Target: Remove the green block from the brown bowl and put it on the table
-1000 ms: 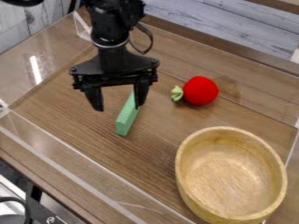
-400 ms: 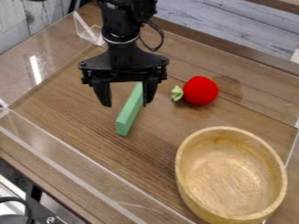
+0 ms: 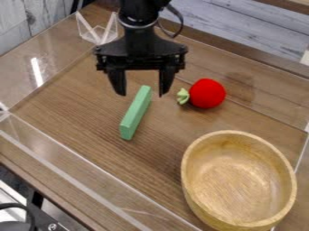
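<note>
The green block [image 3: 135, 112] lies flat on the table [image 3: 72, 108], left of centre, pointing from near-left to far-right. My gripper [image 3: 141, 85] hangs just above its far end, open, with nothing between its black fingers [image 3: 118, 80]. The brown bowl [image 3: 239, 180] stands at the near right with nothing in it, well apart from the block.
A red ball-like fruit with a green stem [image 3: 205, 93] rests right of the gripper. Low clear acrylic walls [image 3: 36, 135] run round the table's edges. A pale plank surface [image 3: 241, 23] lies beyond the far wall.
The open gripper has risen and drifted toward the far right, away from the green block, which stays lying where it was on the table.
</note>
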